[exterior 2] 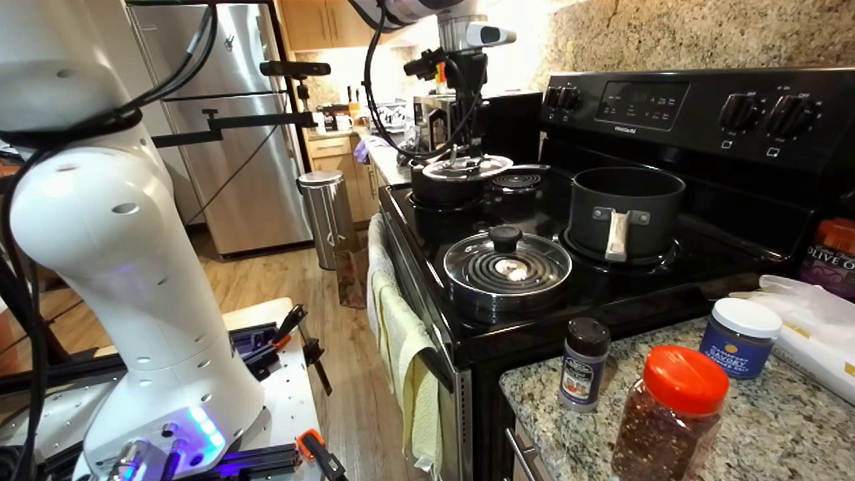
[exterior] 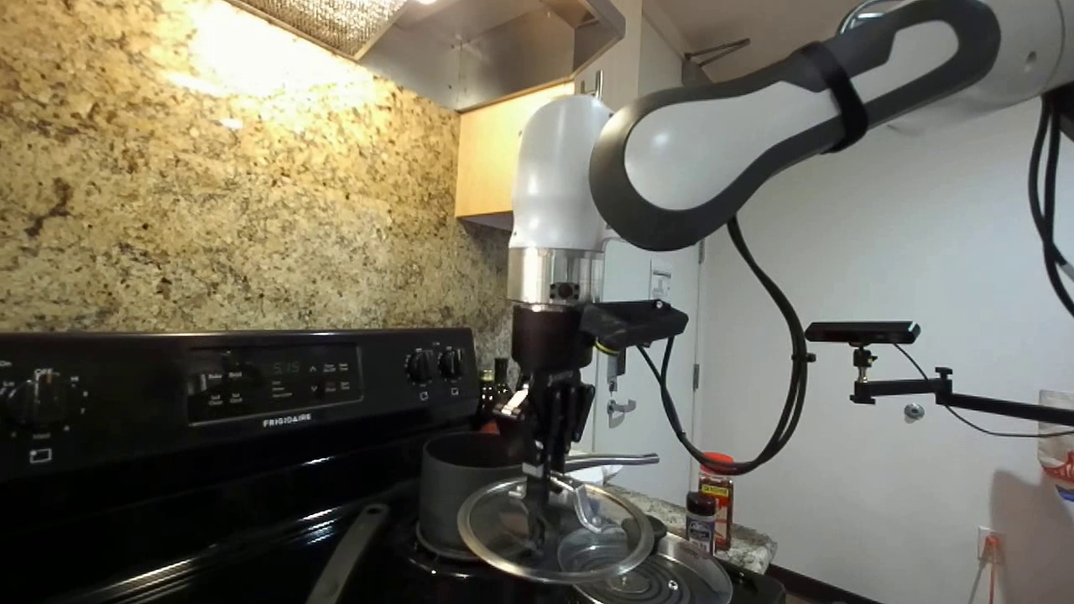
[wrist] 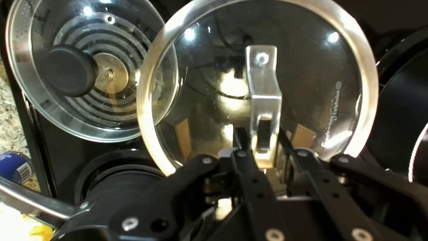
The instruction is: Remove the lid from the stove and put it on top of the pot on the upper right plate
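Note:
My gripper (wrist: 264, 137) is shut on the metal strap handle of the glass lid (wrist: 307, 87) in the wrist view. In both exterior views the gripper (exterior: 545, 466) (exterior 2: 469, 145) points down and holds the lid (exterior: 562, 545) (exterior 2: 461, 172) a little tilted, apparently above the stove surface. The black stove (exterior 2: 708, 120) has its knob panel at the back. The dark grey pot (exterior 2: 628, 207) stands uncovered on a back burner; it also shows in an exterior view (exterior: 457, 495) behind the lid and partly in the wrist view (wrist: 123, 197), lower left.
Another glass lid with a black knob (exterior 2: 507, 267) sits over a front burner. A dark pan (exterior 2: 444, 192) stands on the far front burner; its handle (exterior: 348, 554) shows. Jars, including a red-capped one (exterior 2: 668, 414), stand on the granite counter. The hood hangs above.

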Robot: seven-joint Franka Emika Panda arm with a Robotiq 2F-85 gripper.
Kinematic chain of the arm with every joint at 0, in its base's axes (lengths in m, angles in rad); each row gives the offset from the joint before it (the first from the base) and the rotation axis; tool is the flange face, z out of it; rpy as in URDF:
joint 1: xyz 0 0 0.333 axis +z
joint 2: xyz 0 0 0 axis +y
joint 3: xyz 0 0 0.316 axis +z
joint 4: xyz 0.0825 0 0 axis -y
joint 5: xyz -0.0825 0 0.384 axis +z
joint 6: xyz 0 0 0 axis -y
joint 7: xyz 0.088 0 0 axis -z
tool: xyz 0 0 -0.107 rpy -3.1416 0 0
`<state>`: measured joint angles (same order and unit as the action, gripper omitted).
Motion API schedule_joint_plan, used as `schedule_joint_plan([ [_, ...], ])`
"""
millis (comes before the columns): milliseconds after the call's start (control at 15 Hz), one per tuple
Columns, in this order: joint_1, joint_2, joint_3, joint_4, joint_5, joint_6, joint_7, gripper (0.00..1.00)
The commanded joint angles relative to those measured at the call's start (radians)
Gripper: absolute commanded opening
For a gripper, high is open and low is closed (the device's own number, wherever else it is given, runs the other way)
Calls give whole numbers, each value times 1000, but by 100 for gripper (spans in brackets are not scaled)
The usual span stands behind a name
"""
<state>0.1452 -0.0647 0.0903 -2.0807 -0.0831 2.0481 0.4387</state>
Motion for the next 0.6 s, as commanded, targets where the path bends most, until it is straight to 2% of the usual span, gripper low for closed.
schedule_joint_plan([
  [0, -31, -36, 5, 35, -34, -24, -16, 5],
  [200, -48, -26, 2, 96, -61, -42, -12, 5],
  [533, -75, 38, -13, 270, -96, -103, -8, 5],
])
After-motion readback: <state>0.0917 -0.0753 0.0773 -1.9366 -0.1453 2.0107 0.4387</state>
